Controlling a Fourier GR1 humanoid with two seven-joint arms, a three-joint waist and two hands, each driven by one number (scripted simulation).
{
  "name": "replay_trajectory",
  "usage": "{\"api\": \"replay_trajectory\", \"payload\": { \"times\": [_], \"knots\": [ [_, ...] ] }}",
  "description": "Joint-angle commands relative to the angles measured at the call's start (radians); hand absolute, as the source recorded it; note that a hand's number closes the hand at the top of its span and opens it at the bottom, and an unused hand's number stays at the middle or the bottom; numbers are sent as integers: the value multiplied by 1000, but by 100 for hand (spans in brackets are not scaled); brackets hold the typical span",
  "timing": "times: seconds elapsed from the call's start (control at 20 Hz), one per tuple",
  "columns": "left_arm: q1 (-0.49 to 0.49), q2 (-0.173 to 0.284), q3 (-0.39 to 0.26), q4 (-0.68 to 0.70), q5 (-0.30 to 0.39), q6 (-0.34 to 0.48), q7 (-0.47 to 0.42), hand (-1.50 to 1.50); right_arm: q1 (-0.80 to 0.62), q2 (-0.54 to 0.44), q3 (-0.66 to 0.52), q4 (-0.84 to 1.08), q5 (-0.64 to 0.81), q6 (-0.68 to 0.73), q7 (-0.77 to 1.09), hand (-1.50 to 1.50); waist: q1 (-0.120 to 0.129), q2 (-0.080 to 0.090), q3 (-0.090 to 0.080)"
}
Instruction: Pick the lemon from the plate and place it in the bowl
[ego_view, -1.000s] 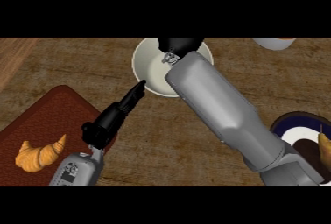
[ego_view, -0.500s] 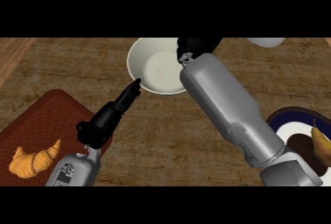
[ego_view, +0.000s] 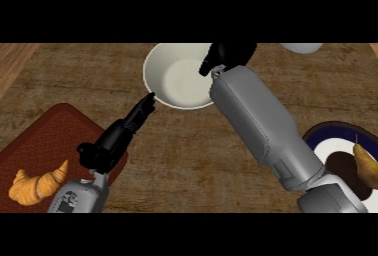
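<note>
The white bowl (ego_view: 177, 76) stands at the far middle of the counter. My right hand (ego_view: 229, 54) hangs over the bowl's right rim, and its grey forearm (ego_view: 262, 127) slants down to the lower right. Anything inside that hand is hidden. A dark-rimmed plate (ego_view: 322, 136) sits at the right edge, partly behind the forearm. A yellow-brown fruit with a pointed end (ego_view: 364, 164) lies on it; it looks like a pear, not the lemon. My left hand (ego_view: 118, 135) is open, its straight fingers pointing up-right to just short of the bowl's lower-left rim.
A reddish-brown board (ego_view: 44, 145) lies at the lower left with a croissant (ego_view: 37, 186) on it. A pale object (ego_view: 303, 47) is cut off at the top right. Bare wooden counter (ego_view: 188, 150) lies between the two arms.
My right hand has moved right, from above the bowl's middle to its right rim. The left hand has stayed about where it was by the bowl.
</note>
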Motion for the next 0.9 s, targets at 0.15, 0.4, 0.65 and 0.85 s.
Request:
{"api": "replay_trajectory", "payload": {
  "times": [0.15, 0.4, 0.65, 0.85],
  "knots": [
    [23, 10, 5, -13, -11, 7, 10, 0, -51, 10, -21, -3, 97, -303, 185, -150, -35, -10, 0],
    [31, 5, 38, 17, -8, 31, -11, 0, 4, 10, -80, -93, 168, -420, 229, -150, -91, -23, 0],
    [71, -4, 32, -16, -12, 47, -13, 0, 151, 10, -99, -225, 212, -480, 236, -150, -121, -39, 1],
    [76, 24, 71, 4, -9, 50, -6, 0, 288, 10, -116, -383, 266, -495, 210, -150, -151, -46, 1]
  ]
}}
